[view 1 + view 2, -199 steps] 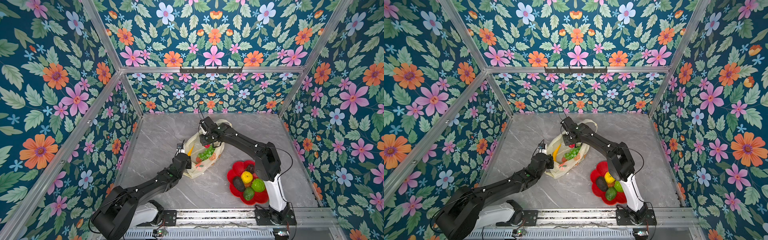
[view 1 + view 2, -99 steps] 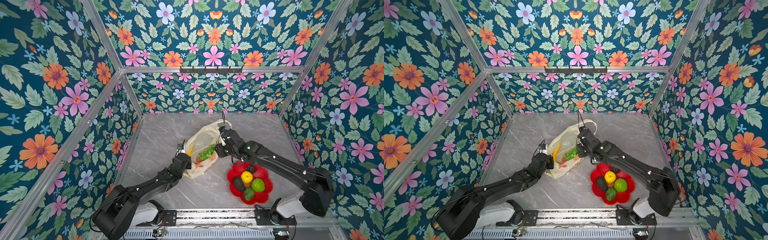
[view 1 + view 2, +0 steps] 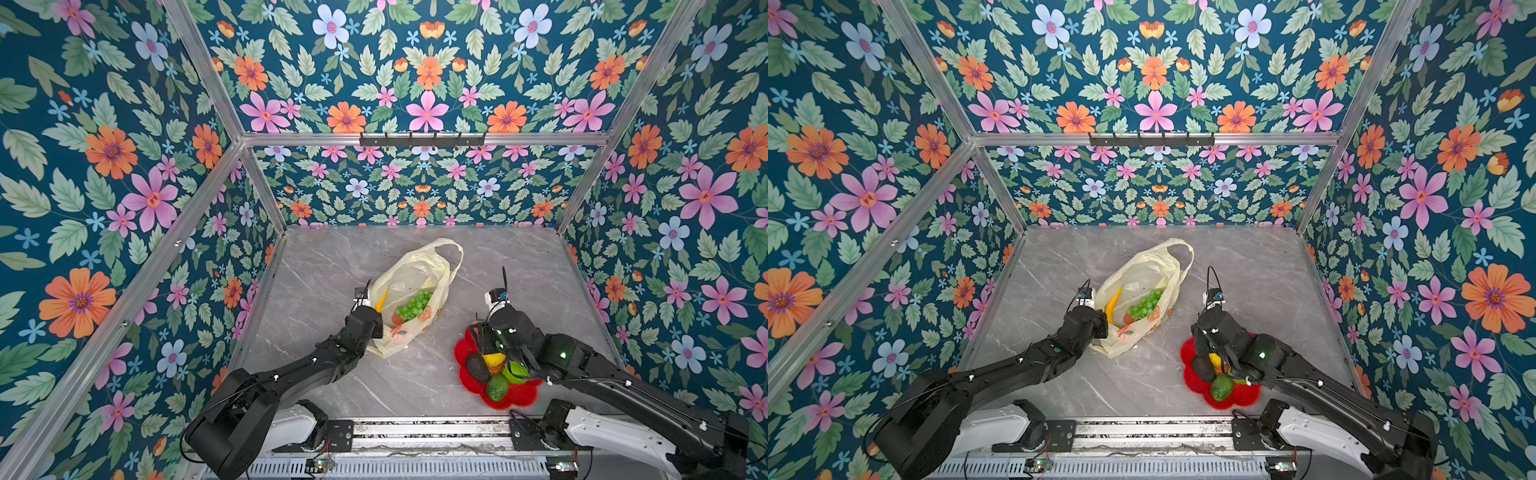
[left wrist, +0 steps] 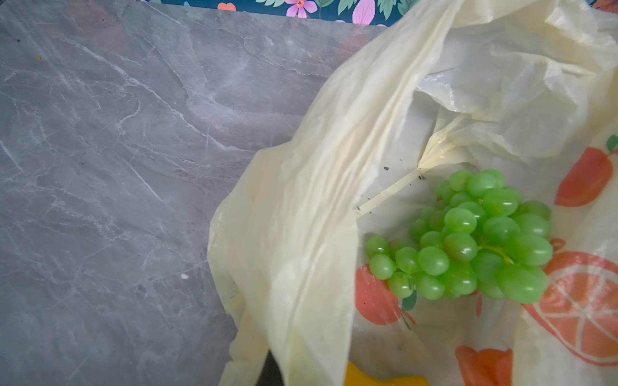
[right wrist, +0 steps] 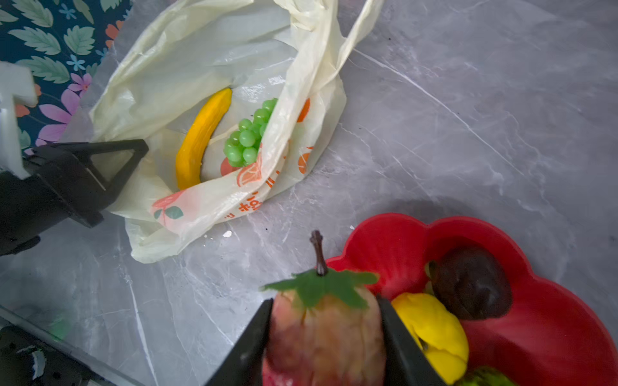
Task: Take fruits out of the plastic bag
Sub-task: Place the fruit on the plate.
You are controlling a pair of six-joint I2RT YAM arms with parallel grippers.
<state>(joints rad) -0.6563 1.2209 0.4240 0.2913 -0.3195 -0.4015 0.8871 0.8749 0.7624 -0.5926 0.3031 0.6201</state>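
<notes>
The pale-yellow plastic bag (image 3: 415, 272) (image 3: 1142, 270) lies open in mid-table. Inside it are a yellow banana (image 5: 200, 137) (image 3: 1113, 305) and a green grape bunch (image 4: 468, 240) (image 5: 249, 137). My left gripper (image 4: 272, 371) is shut on the bag's near rim, its fingers almost wholly hidden by plastic. My right gripper (image 5: 324, 304) is shut on a pinkish fruit (image 5: 324, 334) with a green leaf cap, held over the near-left edge of the red plate (image 5: 551, 334) (image 3: 465, 353). In the top views the wrist hides the held fruit.
On the flower-shaped plate lie a yellow lemon (image 5: 431, 331), a dark avocado (image 5: 471, 284) (image 3: 477, 368), a green avocado (image 3: 497, 386) and a green apple (image 3: 515, 372). Flowered walls close the grey marble table on three sides. A metal rail runs along the front.
My right arm has swung from the bag's mouth down to the right, over the red plate, with the pinkish fruit in its jaws. The left arm and the bag have stayed put.
</notes>
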